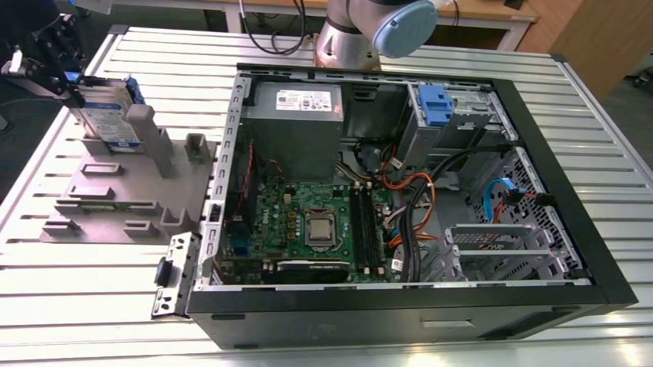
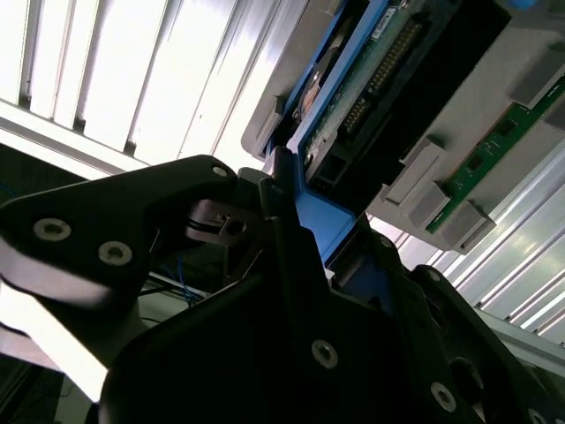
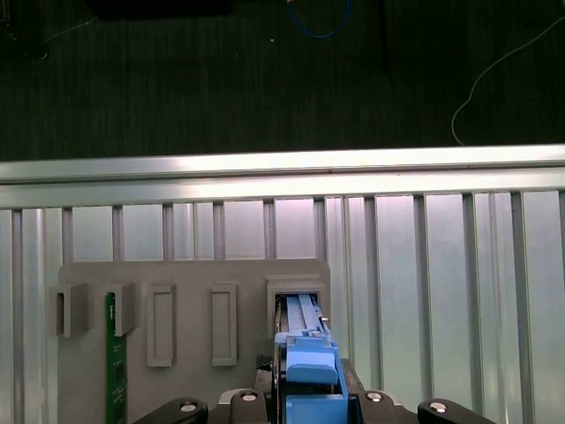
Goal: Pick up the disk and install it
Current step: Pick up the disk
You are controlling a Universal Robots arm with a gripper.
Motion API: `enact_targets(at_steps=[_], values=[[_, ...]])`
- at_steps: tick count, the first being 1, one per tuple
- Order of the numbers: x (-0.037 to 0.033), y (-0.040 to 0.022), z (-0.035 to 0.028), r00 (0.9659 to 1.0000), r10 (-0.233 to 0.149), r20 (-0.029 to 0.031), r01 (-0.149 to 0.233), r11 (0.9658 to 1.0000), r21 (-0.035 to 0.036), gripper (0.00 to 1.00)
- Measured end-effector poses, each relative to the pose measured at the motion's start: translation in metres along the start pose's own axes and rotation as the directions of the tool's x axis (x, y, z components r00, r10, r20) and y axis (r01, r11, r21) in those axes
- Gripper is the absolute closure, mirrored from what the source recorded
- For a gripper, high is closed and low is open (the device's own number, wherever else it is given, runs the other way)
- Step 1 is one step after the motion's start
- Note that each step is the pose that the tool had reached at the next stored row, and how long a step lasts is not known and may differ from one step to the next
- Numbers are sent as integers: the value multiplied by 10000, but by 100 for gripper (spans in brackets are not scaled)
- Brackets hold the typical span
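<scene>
Gripper (image 3: 309,408) pinches the upright disk (image 1: 107,115) by its blue end rail; judged rigid, weighty and shock-sensitive, best held there.

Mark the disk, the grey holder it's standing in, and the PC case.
disk (image 1: 105,115): exterior view, on its labelled face.
grey holder (image 1: 143,183): exterior view, on its flat base.
PC case (image 1: 408,315): exterior view, on its black near wall.

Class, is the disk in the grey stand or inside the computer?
In the stand: the disk sits upright in its slot, pincer at its top.
</scene>
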State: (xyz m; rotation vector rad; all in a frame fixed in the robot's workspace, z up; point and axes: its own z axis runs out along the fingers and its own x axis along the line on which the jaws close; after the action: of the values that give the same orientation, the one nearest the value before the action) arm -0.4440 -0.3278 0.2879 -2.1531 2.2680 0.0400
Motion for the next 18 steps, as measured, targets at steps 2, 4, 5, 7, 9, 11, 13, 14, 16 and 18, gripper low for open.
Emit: enact_targets(at_steps=[2,4,5,7,9,11,13,14,16,18], values=[[0,0,0,10000,0,0,0,10000,0,63],[0,0,1,10000,0,0,0,10000,1,63],[0,0,1,10000,0,0,0,10000,1,63],[0,0,0,10000,-22,-1,22,10000,-1,63],[0,0,1,9997,-229,-2,229,9997,-5,63],[0,0,1,9994,-348,-3,348,9994,-8,63],[0,0,1,9992,-402,-3,402,9992,-10,63],[0,0,1,9992,-405,-4,405,9992,-11,63],[0,1,1,9989,-466,-4,466,9989,-13,63],[0,1,0,9989,-470,-4,470,9989,-13,63]])
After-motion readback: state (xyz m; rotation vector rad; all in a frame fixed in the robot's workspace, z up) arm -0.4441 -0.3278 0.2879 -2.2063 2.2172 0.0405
